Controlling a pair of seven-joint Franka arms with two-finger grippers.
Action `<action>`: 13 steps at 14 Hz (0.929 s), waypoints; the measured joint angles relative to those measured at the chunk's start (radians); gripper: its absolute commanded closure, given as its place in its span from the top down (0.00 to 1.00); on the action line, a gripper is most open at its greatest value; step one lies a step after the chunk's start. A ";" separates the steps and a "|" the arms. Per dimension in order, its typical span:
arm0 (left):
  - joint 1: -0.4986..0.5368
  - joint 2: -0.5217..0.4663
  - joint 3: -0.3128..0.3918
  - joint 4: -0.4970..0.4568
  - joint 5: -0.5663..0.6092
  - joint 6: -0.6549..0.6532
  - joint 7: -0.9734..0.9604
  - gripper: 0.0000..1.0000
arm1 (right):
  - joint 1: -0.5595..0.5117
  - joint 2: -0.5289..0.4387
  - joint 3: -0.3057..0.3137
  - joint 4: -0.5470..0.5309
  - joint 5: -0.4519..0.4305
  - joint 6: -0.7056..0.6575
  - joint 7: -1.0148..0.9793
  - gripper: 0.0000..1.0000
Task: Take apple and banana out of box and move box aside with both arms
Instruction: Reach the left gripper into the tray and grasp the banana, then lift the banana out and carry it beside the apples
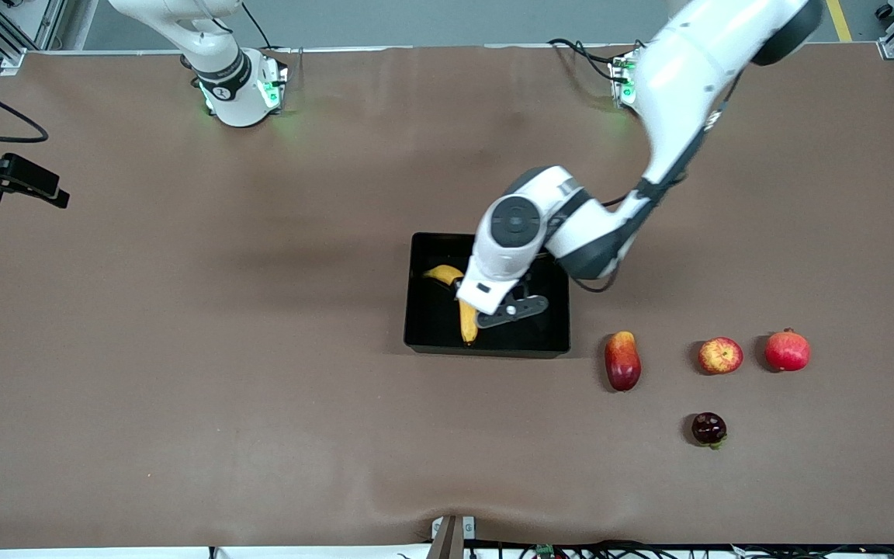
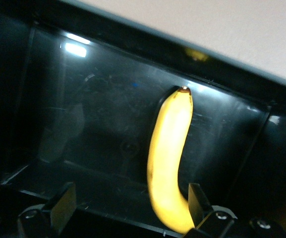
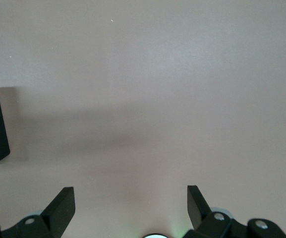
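Fingers of the left gripper spread wide, empty, over the banana in the black tray; right gripper waits, likewise spread, above bare counter.

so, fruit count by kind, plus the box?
banana: 1, in the box
apple: 1
mango: 1
pomegranate: 1
dark round fruit: 1
black box: 1
Total: 6
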 measured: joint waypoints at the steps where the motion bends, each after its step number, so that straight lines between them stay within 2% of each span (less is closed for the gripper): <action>1: -0.071 0.022 0.064 0.013 0.000 0.026 -0.023 1.00 | 0.000 0.000 0.000 0.000 0.000 0.000 0.000 1.00; 3: -0.146 0.064 0.125 0.027 -0.001 0.075 -0.056 1.00 | 0.000 0.000 0.000 0.000 0.000 0.000 0.000 1.00; 8: -0.160 0.130 0.131 0.035 -0.001 0.152 -0.068 1.00 | 0.000 0.000 0.000 0.000 0.000 0.000 0.000 1.00; 9: -0.167 0.142 0.131 0.035 -0.001 0.166 -0.070 0.83 | 0.000 0.000 0.000 0.000 0.000 0.000 0.000 1.00; 11: -0.178 0.154 0.131 0.039 -0.001 0.184 -0.075 0.31 | 0.000 0.000 0.000 0.000 0.000 0.000 0.000 1.00; 12: -0.181 0.154 0.131 0.044 -0.001 0.185 -0.075 0.09 | 0.000 0.000 0.000 0.000 0.000 0.000 0.000 1.00; 13: -0.183 0.154 0.131 0.048 -0.001 0.185 -0.075 0.00 | 0.000 0.000 0.000 0.000 0.000 0.000 0.000 1.00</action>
